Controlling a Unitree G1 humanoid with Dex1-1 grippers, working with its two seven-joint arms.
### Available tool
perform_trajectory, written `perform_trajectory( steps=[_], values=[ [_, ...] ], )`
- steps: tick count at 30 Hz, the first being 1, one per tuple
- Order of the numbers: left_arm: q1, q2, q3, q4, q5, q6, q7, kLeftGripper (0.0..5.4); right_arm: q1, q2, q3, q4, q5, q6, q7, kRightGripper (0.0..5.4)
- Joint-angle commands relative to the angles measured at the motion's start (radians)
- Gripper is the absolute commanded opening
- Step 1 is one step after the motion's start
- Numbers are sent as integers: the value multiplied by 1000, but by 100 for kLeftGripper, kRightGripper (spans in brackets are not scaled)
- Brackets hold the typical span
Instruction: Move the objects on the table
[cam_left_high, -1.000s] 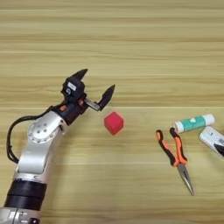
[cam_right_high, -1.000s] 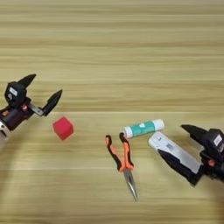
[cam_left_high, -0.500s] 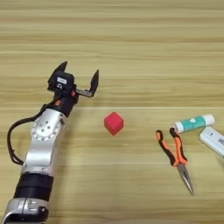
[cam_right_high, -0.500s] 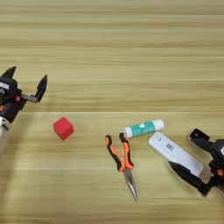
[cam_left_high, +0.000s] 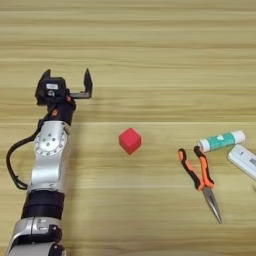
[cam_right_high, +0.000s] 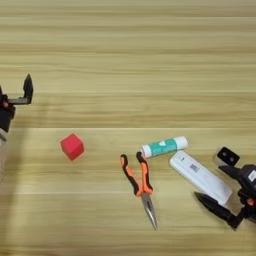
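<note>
The small red cube (cam_left_high: 130, 140) lies alone on the table (cam_left_high: 150, 45), left of centre. My left gripper (cam_left_high: 67, 81) is up and to the left of it, well apart, open and empty. The flat white device (cam_right_high: 200, 176) lies slanted at the right, its edge also showing in the left eye view (cam_left_high: 244, 160). My right gripper (cam_right_high: 215, 181) is open at the device's right end. One black finger (cam_right_high: 227, 156) is above that end and the other (cam_right_high: 216, 210) below it, neither clamped on it.
Orange-handled pliers (cam_right_high: 140, 181) lie between the cube and the device, tip pointing toward me. A white and green tube (cam_right_high: 164, 146) lies just above the pliers and the device's left end.
My left gripper has drawn back up and left, away from the red cube. My right gripper has slid back to the right along the white device. Cube and device stayed put.
</note>
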Motion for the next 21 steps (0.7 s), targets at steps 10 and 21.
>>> perform_trajectory(
  steps=[10, 21],
  values=[
    [35, 9, -14, -27, 19, 23, -6, 536, -1, -10, 42, -7, -16, 7, -5, 540],
    [64, 20, -20, -62, 16, 31, -28, 536, -12, -6, 70, 27, -31, 19, -32, 540]
  ],
)
